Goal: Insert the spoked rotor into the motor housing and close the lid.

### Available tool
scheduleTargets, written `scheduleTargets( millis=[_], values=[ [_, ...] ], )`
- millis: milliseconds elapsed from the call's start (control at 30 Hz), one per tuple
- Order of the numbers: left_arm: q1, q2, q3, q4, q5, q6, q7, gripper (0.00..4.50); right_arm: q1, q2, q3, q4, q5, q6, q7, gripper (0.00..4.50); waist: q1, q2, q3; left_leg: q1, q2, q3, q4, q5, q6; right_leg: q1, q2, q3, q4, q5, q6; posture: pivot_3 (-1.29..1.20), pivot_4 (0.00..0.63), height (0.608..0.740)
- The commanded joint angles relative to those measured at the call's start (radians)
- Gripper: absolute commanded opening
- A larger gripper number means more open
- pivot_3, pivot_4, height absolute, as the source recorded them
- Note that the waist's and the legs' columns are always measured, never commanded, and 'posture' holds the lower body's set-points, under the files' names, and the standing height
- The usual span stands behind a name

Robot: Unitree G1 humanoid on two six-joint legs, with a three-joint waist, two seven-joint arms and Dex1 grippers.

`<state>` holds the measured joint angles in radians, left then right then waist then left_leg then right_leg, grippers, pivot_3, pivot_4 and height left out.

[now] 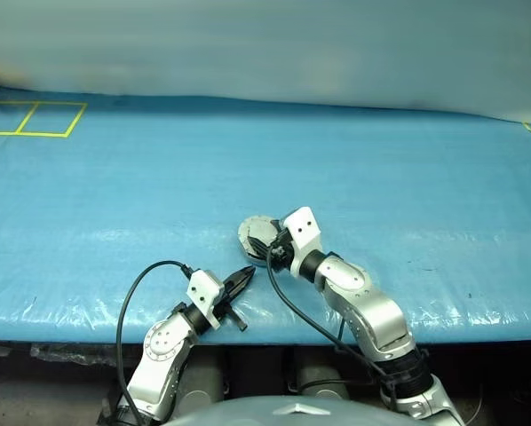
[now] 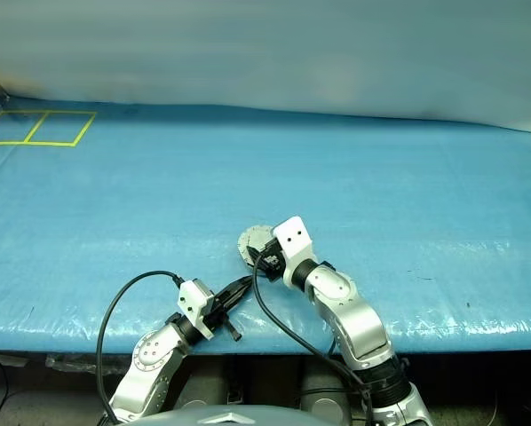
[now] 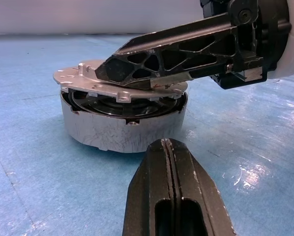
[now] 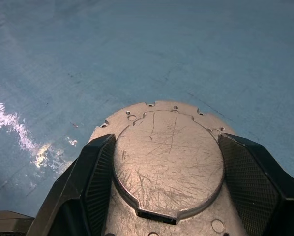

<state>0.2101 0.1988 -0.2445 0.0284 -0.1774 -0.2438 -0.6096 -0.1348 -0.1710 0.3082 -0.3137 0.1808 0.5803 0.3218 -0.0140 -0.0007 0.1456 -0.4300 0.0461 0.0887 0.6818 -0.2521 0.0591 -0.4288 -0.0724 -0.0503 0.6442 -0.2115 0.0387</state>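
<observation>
- The motor housing [image 3: 120, 130] is a squat round metal cup standing on the blue counter [image 1: 381, 177], right under and between the right hand's fingers, and just ahead of the left hand's tips; it looks dense and rigid, likely heavy enough to stay put under a light push, though its smooth wall could slide on the glossy sheet
- The lid [image 4: 169, 160] lies nearly flat on top, its scratched grey outer face up; in the left wrist view a dark gap shows under its rim, so I judge it not fully seated; it is stiff plate, not fragile, and slippery; pressing on the raised centre suits it better than pinching the thin edge
- The spoked rotor is hidden; I cannot tell whether it sits inside
- The right hand [image 4: 169, 191] straddles the lid with fingers spread wide, one either side of the raised centre; whether the pads [image 4: 95, 182] touch the metal I cannot tell
- The left hand [image 3: 170, 162] is pressed together, holding nothing, near the housing wall but apart from it; it could brace that wall
</observation>
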Motion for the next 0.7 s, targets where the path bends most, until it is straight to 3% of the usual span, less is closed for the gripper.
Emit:
scheduleTargets(
  millis=[33,333,700],
  values=[
    [0.026,0.008,0.011,0.018,0.004,0.025,0.011,0.00,-0.008,0.014,0.004,-0.061,0.000,-0.015,0.001,2.99,-0.001,0.000,0.000,0.000,0.000,0.000,0.000,0.000,0.000,0.000,0.000,0.000,0.000,0.000,0.000,0.00,0.150,0.740],
    [0.037,0.012,0.007,-0.023,0.002,0.057,0.017,0.00,-0.034,0.039,0.046,-0.070,-0.051,0.026,-0.034,2.99,-0.004,0.000,0.000,-0.001,0.000,0.000,0.000,0.000,0.000,-0.001,0.000,0.000,0.000,0.000,0.000,0.00,0.150,0.740],
    [0.043,0.013,0.007,-0.048,0.005,0.080,0.029,0.00,-0.069,-0.018,0.012,0.027,-0.011,0.053,0.102,2.99,-0.009,0.000,0.000,0.000,0.000,0.000,-0.001,0.000,0.000,0.000,0.000,0.000,0.000,0.000,0.000,0.00,0.150,0.740]
  ],
)
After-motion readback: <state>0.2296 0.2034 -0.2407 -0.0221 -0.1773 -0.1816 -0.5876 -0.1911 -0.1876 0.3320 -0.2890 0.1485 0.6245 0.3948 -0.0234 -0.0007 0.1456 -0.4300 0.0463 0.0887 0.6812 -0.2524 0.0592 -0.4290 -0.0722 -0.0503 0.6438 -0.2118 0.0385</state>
